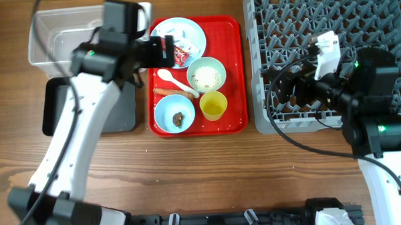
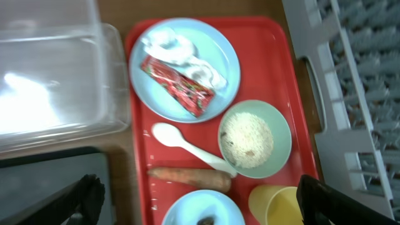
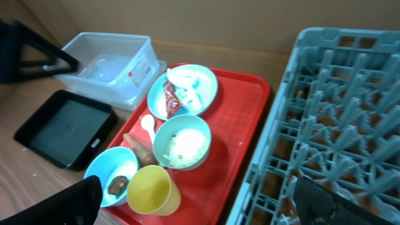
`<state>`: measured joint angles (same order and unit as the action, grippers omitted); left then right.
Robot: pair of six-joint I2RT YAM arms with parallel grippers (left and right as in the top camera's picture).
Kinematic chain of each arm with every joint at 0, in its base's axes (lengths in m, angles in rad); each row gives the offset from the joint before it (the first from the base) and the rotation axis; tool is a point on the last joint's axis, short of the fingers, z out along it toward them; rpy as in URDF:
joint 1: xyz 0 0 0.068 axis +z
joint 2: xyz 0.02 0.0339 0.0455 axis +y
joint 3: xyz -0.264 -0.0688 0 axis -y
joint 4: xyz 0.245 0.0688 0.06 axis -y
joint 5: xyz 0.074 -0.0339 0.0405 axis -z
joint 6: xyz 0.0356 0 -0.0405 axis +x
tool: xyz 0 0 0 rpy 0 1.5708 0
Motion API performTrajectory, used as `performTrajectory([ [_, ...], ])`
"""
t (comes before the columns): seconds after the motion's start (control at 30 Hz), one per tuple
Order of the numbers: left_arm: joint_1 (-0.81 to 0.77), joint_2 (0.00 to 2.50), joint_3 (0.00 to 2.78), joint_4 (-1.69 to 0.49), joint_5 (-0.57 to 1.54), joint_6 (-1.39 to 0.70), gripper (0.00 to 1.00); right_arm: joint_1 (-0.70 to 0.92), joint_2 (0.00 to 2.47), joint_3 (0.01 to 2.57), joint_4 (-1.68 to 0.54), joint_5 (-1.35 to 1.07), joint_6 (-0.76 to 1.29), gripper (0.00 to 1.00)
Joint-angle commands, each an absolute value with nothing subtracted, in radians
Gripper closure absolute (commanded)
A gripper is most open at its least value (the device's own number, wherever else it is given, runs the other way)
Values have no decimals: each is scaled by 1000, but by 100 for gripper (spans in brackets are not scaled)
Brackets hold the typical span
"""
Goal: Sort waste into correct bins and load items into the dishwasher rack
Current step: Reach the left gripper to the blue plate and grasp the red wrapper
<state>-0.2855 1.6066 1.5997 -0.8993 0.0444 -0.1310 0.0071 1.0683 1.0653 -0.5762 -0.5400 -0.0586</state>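
The left hand (image 2: 201, 200) hangs released and empty above the red tray (image 2: 275, 69); the right hand (image 3: 206, 203) is released too, near the rack (image 3: 350, 94). The wrapper (image 2: 179, 85) lies flat on the plate (image 2: 228, 56), touching white scraps (image 2: 167, 44). A pinch may take scraps also, or push the plate, because the wrapper is thin. In the left wrist view its long axis runs from upper left to lower right
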Motion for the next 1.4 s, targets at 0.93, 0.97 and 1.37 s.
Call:
performTrajectory([
  [0.93, -361, 2094, 1950, -748, -222, -757, 4, 14, 1089, 1089, -599, -660, 20, 0],
  [0.97, -361, 2116, 1950, -745, -222, -768, 4, 14, 1089, 1089, -601, -660, 30, 0],
  [1.37, -362, 2313, 1950, -695, -219, -771, 4, 14, 1090, 1088, -652, -651, 28, 0],
])
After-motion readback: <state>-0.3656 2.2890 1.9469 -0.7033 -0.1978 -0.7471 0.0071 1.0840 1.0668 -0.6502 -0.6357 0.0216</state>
